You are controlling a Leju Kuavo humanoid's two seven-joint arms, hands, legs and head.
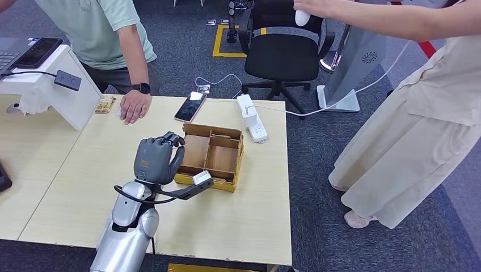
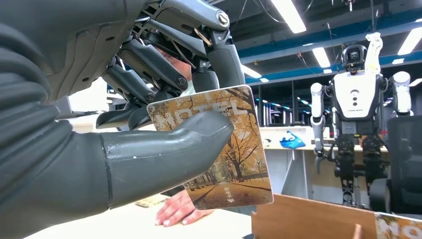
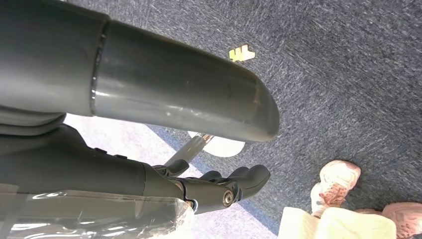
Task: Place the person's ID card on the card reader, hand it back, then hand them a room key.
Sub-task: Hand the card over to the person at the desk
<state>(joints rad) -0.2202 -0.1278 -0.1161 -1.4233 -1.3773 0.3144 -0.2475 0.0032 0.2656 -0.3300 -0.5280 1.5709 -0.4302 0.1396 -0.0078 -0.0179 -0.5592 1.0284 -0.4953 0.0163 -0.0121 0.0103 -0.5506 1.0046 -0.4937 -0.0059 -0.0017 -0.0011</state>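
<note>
My left hand (image 1: 154, 160) hovers over the table beside the open wooden box (image 1: 211, 154). It pinches a room key card (image 2: 225, 152), printed with autumn trees, between thumb and fingers. The card stands upright above the box's wall (image 2: 318, 219). A person in a green shirt stands across the table, one hand (image 1: 135, 106) flat on the tabletop; that same hand (image 2: 178, 211) appears past the card. A small patterned card (image 1: 105, 104) lies beside it. A black device (image 1: 67, 80) sits on the white stand at the left. My right hand (image 3: 149, 179) hangs over the carpet, fingers apart and holding nothing.
A phone (image 1: 190, 106) and a white power strip (image 1: 251, 117) lie at the table's far edge. A black office chair (image 1: 282, 54) stands behind. A second person in beige (image 1: 420, 124) stands at the right, reaching over the chair. A laptop (image 1: 22, 51) tops the white stand.
</note>
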